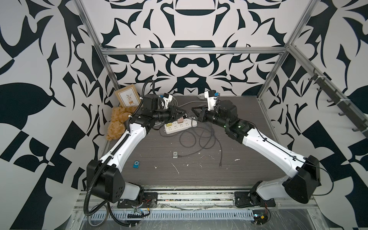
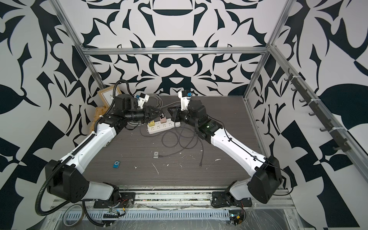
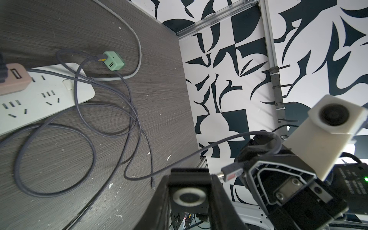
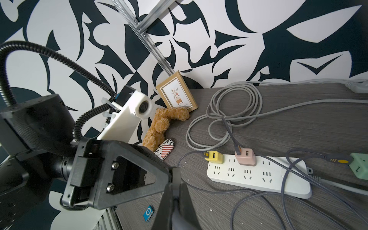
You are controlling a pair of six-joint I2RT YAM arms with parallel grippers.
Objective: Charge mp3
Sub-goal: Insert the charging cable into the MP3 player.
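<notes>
Grey tabletop [image 3: 169, 99]; the left wrist view best showed left jaws grasping the mp3 [image 3: 189, 197], right jaws clenching the cable plug [image 3: 232, 175].

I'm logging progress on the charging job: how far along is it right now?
Done: the silver mp3 seems to have a cable plugged in. In hand: the left gripper holds a black mp3, and the right gripper pinches a cable plug aimed at it, not yet inserted. Left: seat that plug; the blue mp3 lies uncabled.
</notes>
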